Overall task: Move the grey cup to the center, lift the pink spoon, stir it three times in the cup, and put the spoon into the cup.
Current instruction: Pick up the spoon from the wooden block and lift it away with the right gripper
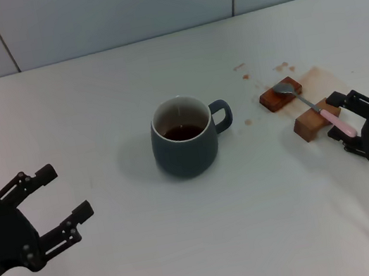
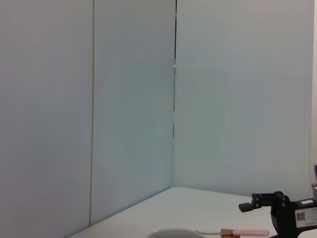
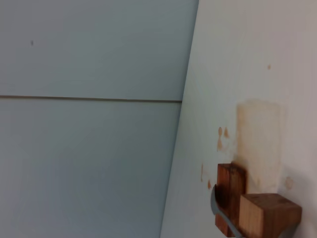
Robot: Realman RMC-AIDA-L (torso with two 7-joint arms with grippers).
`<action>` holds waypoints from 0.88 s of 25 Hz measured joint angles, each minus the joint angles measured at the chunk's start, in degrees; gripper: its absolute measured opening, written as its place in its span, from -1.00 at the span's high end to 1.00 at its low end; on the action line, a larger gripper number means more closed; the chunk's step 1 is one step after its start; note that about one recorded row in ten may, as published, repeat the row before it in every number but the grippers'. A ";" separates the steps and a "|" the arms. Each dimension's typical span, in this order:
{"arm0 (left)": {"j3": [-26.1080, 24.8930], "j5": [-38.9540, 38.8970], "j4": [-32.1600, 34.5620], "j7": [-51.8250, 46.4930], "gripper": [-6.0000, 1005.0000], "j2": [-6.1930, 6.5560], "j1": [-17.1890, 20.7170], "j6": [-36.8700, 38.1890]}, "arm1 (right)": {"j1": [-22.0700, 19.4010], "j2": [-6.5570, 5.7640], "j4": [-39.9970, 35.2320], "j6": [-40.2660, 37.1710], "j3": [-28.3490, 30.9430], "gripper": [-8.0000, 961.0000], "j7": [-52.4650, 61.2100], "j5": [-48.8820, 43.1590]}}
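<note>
Bright even light, soft faint shadows

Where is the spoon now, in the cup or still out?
Out. The spoon lies across two wooden blocks to the right of the cup, with the right gripper around its pink handle end, jaws apart.

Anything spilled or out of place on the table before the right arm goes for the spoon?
Yes. Brown stains and droplets mark the table around the two wooden blocks right of the grey cup. The pink spoon lies bridged across the blocks. The cup stands upright with dark liquid inside.
</note>
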 joint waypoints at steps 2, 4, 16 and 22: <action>0.00 -0.37 0.00 0.11 -0.66 -0.06 0.21 0.20 | 0.08 0.06 0.00 0.04 0.00 -0.52 -0.11 0.05; 0.00 -0.66 0.00 0.13 -0.66 -0.06 0.34 0.35 | 0.20 0.07 0.00 0.04 0.00 -0.52 -0.13 0.05; 0.00 -1.75 0.00 0.81 -0.66 -0.04 0.80 1.09 | -0.16 0.08 0.44 1.43 0.29 -0.12 -0.01 0.23; 0.00 -2.54 0.00 1.06 -0.66 -0.04 1.18 1.78 | -0.35 -0.12 0.42 1.17 0.12 0.46 0.00 0.21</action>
